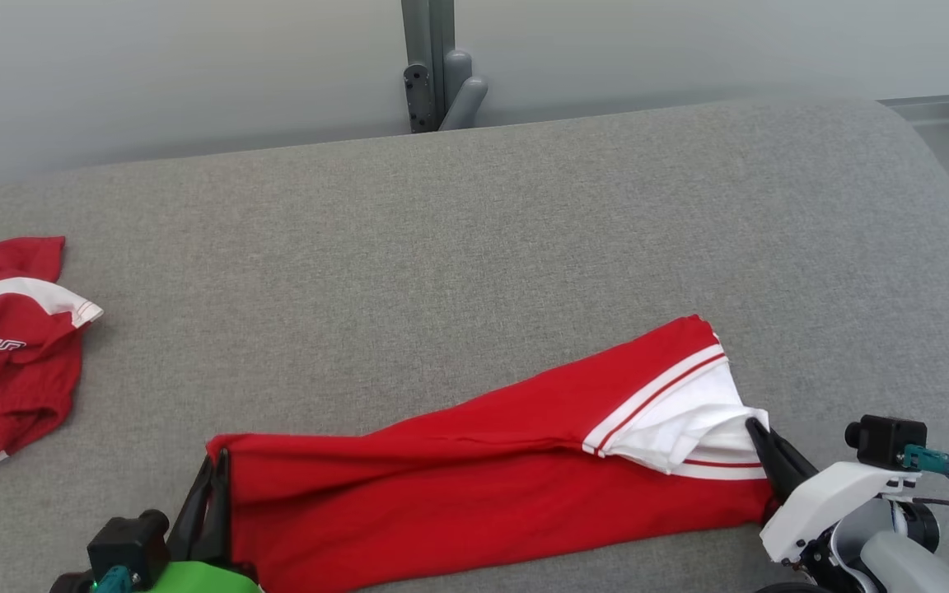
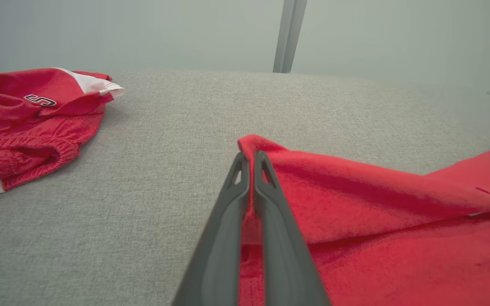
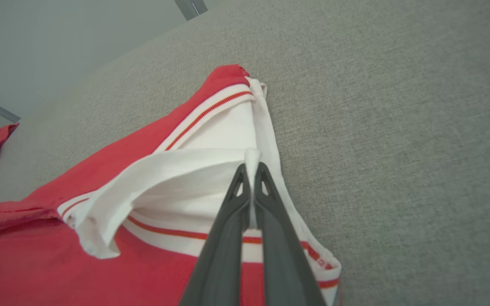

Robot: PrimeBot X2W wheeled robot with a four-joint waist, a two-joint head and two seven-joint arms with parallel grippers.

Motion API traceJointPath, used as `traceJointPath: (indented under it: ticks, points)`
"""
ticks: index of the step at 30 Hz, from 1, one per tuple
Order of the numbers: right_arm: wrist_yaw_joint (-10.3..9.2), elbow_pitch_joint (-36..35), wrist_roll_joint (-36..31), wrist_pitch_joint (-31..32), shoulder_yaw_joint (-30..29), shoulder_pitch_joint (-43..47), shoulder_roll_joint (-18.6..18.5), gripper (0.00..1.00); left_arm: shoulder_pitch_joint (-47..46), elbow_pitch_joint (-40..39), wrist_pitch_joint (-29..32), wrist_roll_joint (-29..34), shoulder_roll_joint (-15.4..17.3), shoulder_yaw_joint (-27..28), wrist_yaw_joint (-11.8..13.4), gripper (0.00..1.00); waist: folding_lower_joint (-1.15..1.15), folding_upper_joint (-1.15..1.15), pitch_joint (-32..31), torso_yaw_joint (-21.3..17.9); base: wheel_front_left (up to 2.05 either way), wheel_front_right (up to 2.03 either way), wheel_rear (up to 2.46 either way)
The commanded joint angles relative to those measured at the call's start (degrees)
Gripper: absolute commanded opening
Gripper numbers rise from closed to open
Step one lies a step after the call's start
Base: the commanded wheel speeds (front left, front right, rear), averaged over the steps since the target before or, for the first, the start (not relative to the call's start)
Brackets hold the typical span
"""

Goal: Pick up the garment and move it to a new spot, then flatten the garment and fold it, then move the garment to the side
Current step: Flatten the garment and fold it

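Fingers point(image 2: 228, 221) of left gripper point(image 1: 216, 465) are clamped on the shirt point(image 1: 458, 486) at its red corner; right gripper point(image 1: 756, 427) is pinched tight on its white trim. Shirt lies bunched at near edge of grey table point(image 1: 474, 247), long axis L-to-R w/ one arm per end. Next move prob. needs both ends laid down and let go; second red garment point(image 1: 5, 354) sits well apart, far left.

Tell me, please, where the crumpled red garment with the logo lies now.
In the head view the crumpled garment lies at the left edge of the grey surface, apart from the long red garment that the left gripper and right gripper pinch.
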Motion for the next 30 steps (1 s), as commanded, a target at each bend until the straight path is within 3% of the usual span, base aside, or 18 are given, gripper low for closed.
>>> traceJointPath:
  ticks: [1, 2, 3, 4, 5, 10, 13, 20, 30]
  points:
    - [-0.09, 0.13, -0.82, -0.20, -0.44, 1.42, 0.41, 0.00, 1.97, 0.15, 0.05, 0.50, -0.22, 0.16, -0.15, 0.24, 0.00, 0.00, -0.06, 0.05, 0.00, 0.00, 0.00]
    - [-0.09, 0.43, -1.12, -0.19, -0.89, 1.78, 0.68, 0.00, 2.63, 0.29, 0.05, 0.65, -0.49, 0.36, -0.15, 0.36, 0.00, 0.00, -0.13, 0.07, 0.00, 0.00, 0.00]
    - [-0.09, 0.82, -1.10, -0.20, -1.44, 2.09, 0.93, 0.00, 3.33, 0.75, 0.06, 0.79, -0.76, 0.56, -0.15, 0.68, 0.00, 0.00, -0.17, 0.10, 0.00, 0.00, 0.00]
    - [-0.09, 1.05, -1.47, -0.20, -1.80, 2.21, 1.04, 0.36, 3.99, 1.25, 0.06, 0.94, -1.03, 0.71, -0.15, 1.00, 0.00, 0.00, -0.22, 0.16, 0.00, 0.00, 0.00]
    - [-0.09, 1.18, -1.94, -0.20, -2.23, 2.20, 1.21, 1.00, 4.46, 1.65, 0.06, 1.02, -1.25, 1.09, -0.15, 1.00, 0.00, 0.00, -0.27, 0.21, 0.00, 0.00, 0.00]
    - [-0.09, 0.12, -3.71, -0.16, -6.97, 3.94, 2.13, 1.00, 7.99, 1.24, 0.06, 3.74, -2.50, 5.06, 0.32, 1.00, 0.00, 0.00, -0.50, 0.48, 0.00, 0.00, 0.00]
    - [-0.09, -1.10, -6.04, -0.15, -10.47, 4.74, 2.47, 1.00, 9.44, -0.57, 0.05, 5.78, -3.22, 6.79, 1.84, 1.00, 0.00, 0.00, -0.55, 0.81, 0.00, 0.00, 0.00]
    - [-0.09, -2.31, -13.14, -0.15, -15.28, 5.50, 4.45, 1.00, 9.35, -3.23, 0.05, 6.45, -3.64, 6.31, 3.74, 1.00, 0.00, 0.00, -0.15, 2.24, 0.00, 0.00, 0.00]
    - [-0.09, 7.48, -20.79, 1.02, -15.44, -0.54, 6.68, 1.00, 5.51, -3.89, 0.05, 4.60, -3.63, 2.80, 4.28, 1.00, 0.00, 0.00, 2.68, 5.75, 0.00, 0.00, 0.00]
